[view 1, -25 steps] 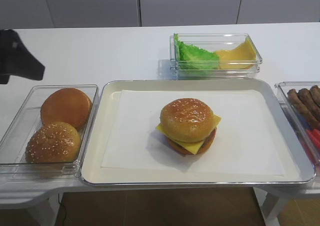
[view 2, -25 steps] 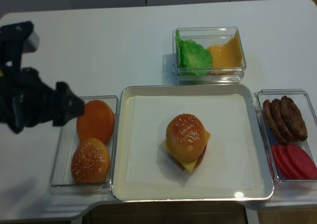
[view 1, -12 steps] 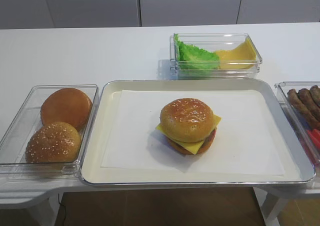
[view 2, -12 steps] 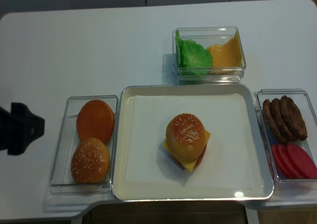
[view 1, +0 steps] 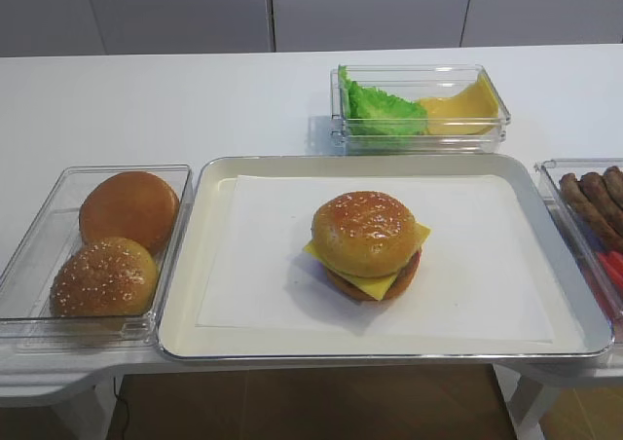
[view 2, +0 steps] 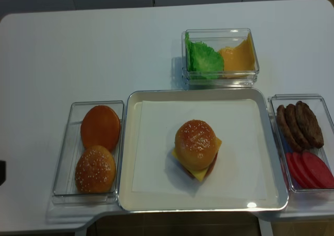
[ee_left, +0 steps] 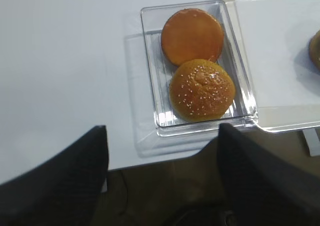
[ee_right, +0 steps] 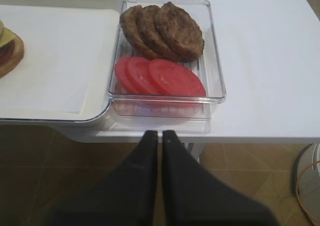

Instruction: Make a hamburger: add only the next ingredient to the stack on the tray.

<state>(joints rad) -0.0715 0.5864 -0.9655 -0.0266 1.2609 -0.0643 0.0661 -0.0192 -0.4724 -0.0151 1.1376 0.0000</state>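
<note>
I log, left to right: my left gripper (ee_left: 162, 171) spread wide, empty, off the table edge; a clear bin (view 2: 62, 157) holding a plain bun (view 2: 100, 127) and seeded bun (view 2: 95, 169). On the tray (view 2: 271, 157), the sesame bun top (view 2: 195, 139) sits dome-up on the stack (view 2: 201, 169), nothing blocking it; right gripper (ee_right: 161, 138) pressed together near the patties (ee_right: 162, 28) and tomato slices (ee_right: 159, 76).

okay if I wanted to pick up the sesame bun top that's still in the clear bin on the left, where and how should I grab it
Probably from straight above, closing on the opposite sides of the sesame bun top at its widest part. Its dome faces up; the clear bin walls and the smooth bun touching its far side block low approaches. Pinch across the bin's width.
</note>
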